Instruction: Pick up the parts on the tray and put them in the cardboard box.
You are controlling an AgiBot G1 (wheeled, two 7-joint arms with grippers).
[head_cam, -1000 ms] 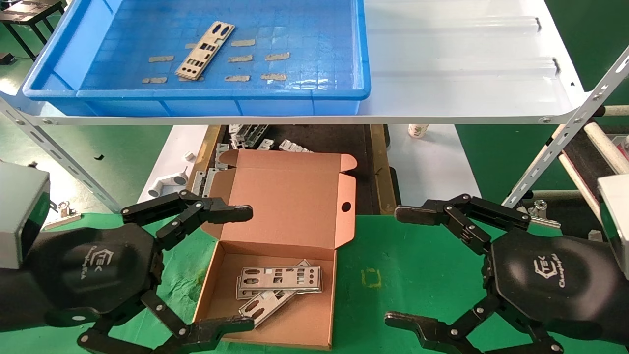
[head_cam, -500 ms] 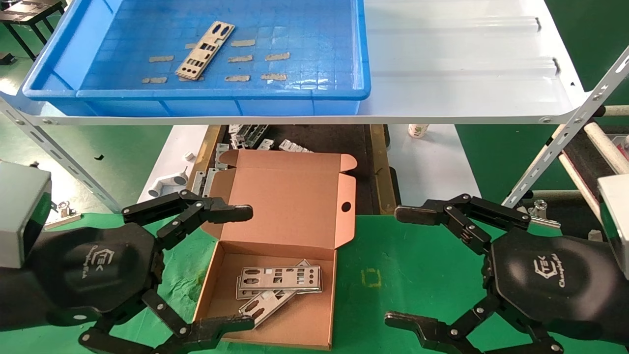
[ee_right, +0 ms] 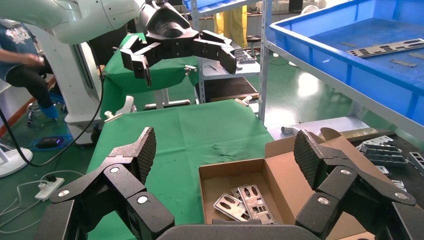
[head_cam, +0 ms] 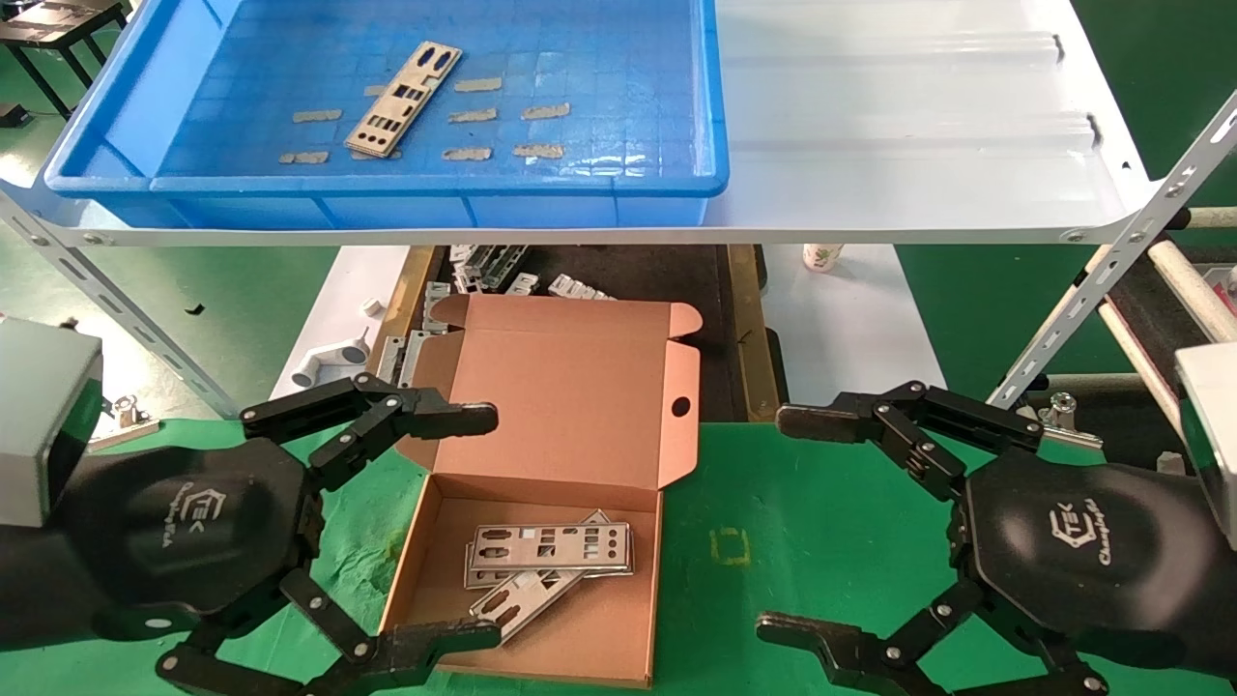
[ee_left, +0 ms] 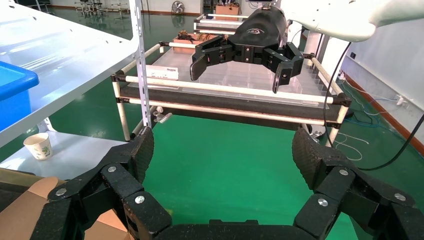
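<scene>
Checking the head view, you get both claws cut off at the bottom edge. Your left gripper [head_cam: 483,527] sits over the green mat at the left edge of the cardboard box [head_cam: 580,406], fingers spread wide, holding nothing. Your right gripper [head_cam: 788,527] hangs over the mat well right of the box, also spread and empty.

Box lies open, lid tilted back toward the shelf. Parts in the box [head_cam: 546,561] are stacked crosswise on its floor; count is hard to make out because they overlap, at least two, maybe three. One part on the tray [head_cam: 404,99] lies flat and diagonal on the gridded floor of the tray [head_cam: 387,184], among tan tape patches. Tray's far end is cut off at the top of the view.

Under the white shelf [head_cam: 918,126] some grey brackets [head_cam: 488,266] are half hidden by the shelf edge and the box lid. White pipe piece [head_cam: 329,362] sits left of the box.

Right wrist view shows the box interior from the side and the left claw farther off, open. Left wrist view shows only a corner of the lid, a paper cup [ee_left: 39,146], and the right claw in the distance, open; no parts are visible there.
</scene>
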